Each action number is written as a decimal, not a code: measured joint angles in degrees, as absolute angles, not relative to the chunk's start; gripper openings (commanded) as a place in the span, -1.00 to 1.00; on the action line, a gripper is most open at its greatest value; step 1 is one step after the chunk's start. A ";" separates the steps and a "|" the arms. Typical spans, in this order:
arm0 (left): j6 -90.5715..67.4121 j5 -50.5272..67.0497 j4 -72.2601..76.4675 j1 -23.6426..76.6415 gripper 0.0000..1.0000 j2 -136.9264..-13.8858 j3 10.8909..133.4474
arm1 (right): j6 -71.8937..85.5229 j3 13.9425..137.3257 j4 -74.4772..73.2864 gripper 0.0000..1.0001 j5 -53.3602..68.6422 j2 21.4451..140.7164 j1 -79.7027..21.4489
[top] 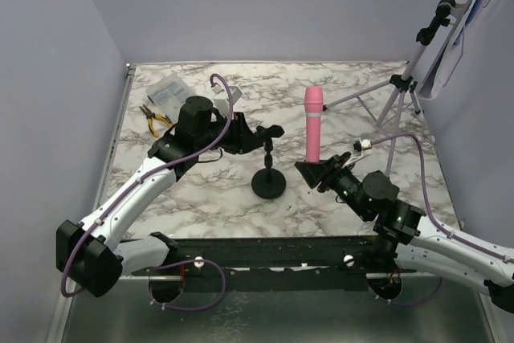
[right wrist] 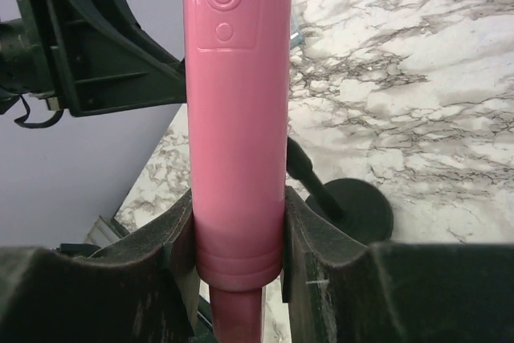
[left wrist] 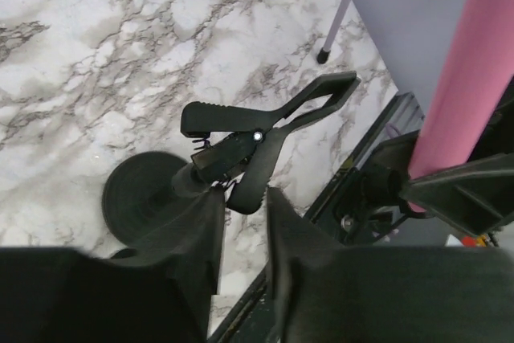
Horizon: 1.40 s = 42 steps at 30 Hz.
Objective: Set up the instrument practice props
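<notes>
The right claw (top: 316,168) pinches the pink microphone (top: 313,122) upright by its lower end, just right of the black mic stand (top: 268,183) on the table (top: 241,78), whose clip (left wrist: 265,118) the nearer left claw (left wrist: 245,226) straddles narrowly, though I cannot tell if it grips.

The top view looks down from above and behind the arm bases, far enough off to take in the whole table (top: 273,86) and both arms. Each wrist view looks out from just behind its own fingers. Ahead of the left gripper (left wrist: 243,198) the mic stand (left wrist: 225,116) is close. In the right gripper (right wrist: 238,206) the pink microphone (right wrist: 237,102) is closer still. All three views share both props.
</notes>
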State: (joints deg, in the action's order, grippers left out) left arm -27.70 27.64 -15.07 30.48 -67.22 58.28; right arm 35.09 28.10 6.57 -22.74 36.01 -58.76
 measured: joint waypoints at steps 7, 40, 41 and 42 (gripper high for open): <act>-30.28 34.15 -14.22 30.50 0.77 -64.66 57.49 | 35.51 27.64 6.72 -0.99 -22.72 35.44 -58.76; 23.59 54.06 -11.97 23.77 0.96 -68.77 55.31 | 29.91 27.03 6.35 -0.99 -18.74 30.83 -58.76; 24.18 55.18 -12.01 23.79 0.95 -69.67 55.83 | 29.89 27.03 6.35 -0.99 -18.74 30.41 -58.76; 24.86 56.49 -11.92 23.79 0.94 -70.52 56.31 | 29.89 27.07 6.35 -0.99 -18.74 30.22 -58.76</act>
